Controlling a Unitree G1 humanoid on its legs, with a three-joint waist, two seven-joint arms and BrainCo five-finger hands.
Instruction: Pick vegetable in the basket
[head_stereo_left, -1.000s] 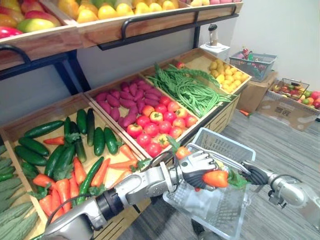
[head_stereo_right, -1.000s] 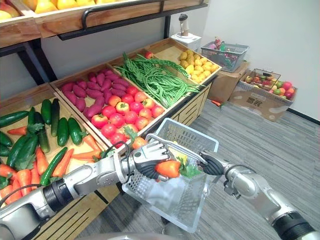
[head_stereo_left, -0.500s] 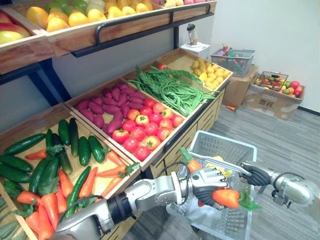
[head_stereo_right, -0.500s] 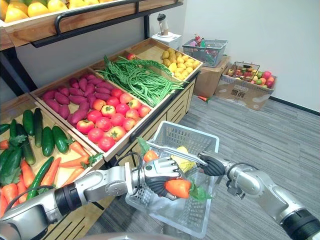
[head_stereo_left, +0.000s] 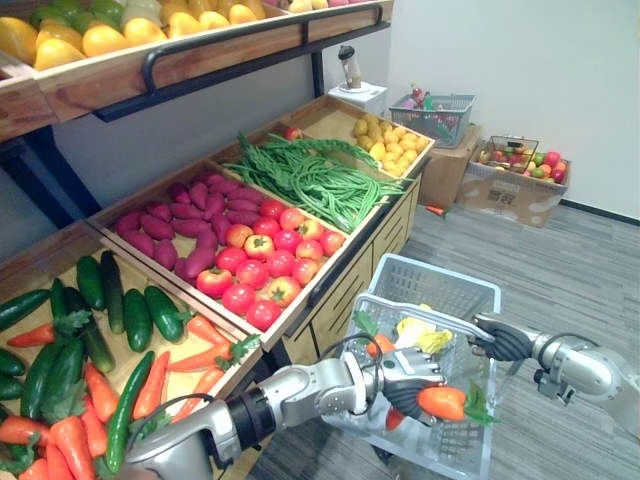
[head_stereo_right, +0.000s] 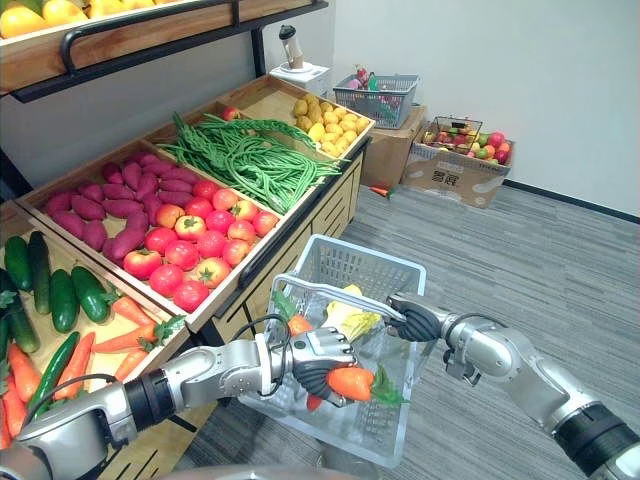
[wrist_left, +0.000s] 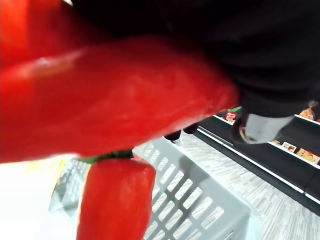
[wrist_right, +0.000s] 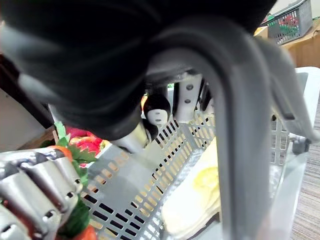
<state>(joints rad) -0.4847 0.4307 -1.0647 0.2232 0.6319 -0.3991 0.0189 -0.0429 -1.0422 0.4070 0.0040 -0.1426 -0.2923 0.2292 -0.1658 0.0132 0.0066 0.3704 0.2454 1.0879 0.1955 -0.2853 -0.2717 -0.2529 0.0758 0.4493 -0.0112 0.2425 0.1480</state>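
Left eye view: my left hand (head_stereo_left: 408, 366) is down inside the basket (head_stereo_left: 436, 283) now, fingers curled round the carrot (head_stereo_left: 441, 402), which juts out past my fingertips. A second ago that carrot rode level with the handle (head_stereo_left: 425, 317), and now the handle crosses above my knuckles. My head has swung as well, so I'm judging this against the basket, not the shelves.

Right eye view: same story, the carrot is below the rim. There's another carrot (head_stereo_right: 298, 324) back by my wrist and a yellow vegetable (head_stereo_right: 350, 318) just beyond my knuckles. My right hand (head_stereo_right: 415, 318) is wrapped round the end of the handle, carrying the basket, a little way past my left fingertips.

Left wrist view: glossy red carrot jammed against my palm, my grip closed on it. Another red vegetable (wrist_left: 117, 200) hangs right beneath it, and the slotted grey basket wall runs beyond.

Right wrist view: the handle runs straight through my closed right fingers. Down beyond it I can see my left hand's silver fingers inside the basket, green stalk poking out beside them.

So the carry looks finished to me. What's left, I reckon, is to open the left fingers, let the carrot drop, and draw back out under that handle without snagging it
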